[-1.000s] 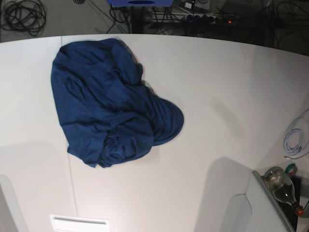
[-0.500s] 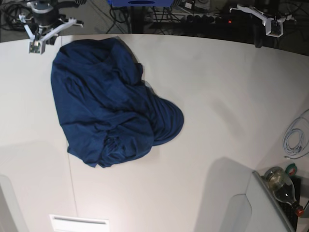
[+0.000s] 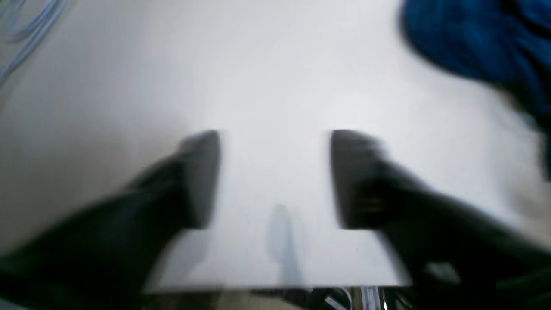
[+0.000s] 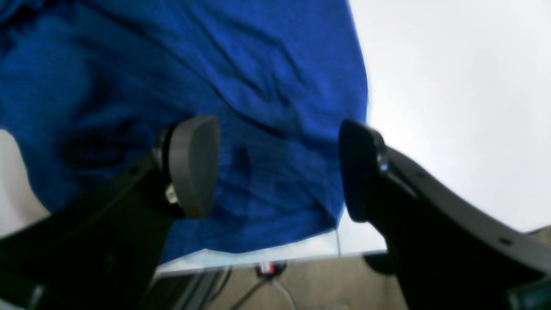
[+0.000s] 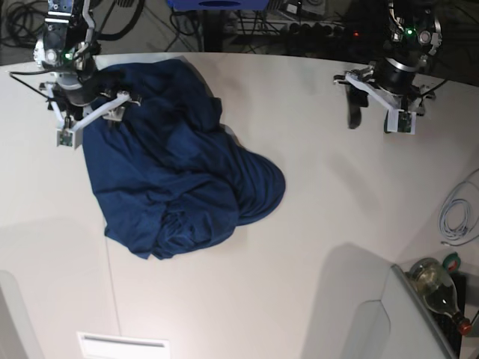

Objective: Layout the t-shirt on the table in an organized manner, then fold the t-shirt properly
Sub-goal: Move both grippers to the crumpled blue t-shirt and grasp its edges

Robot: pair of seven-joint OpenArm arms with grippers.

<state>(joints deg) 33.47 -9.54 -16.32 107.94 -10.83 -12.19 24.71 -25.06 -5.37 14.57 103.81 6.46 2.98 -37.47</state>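
Observation:
The t-shirt is a dark navy crumpled heap on the left half of the white table. My right gripper hovers over the heap's far left corner. In the right wrist view this gripper is open, with wrinkled blue t-shirt below the gap and nothing between its pads. My left gripper is over bare table at the far right, well apart from the shirt. The blurred left wrist view shows it open and empty, with the t-shirt at the upper right corner.
A light blue cable lies at the table's right edge, with a glass bottle below it. A white slotted panel sits at the near edge. A thin seam runs down the tabletop. Cables and a power strip lie beyond the far edge.
Both arms have come up from beyond the far edge to over the table. Both grippers have opened. The shirt heap lies much as before.

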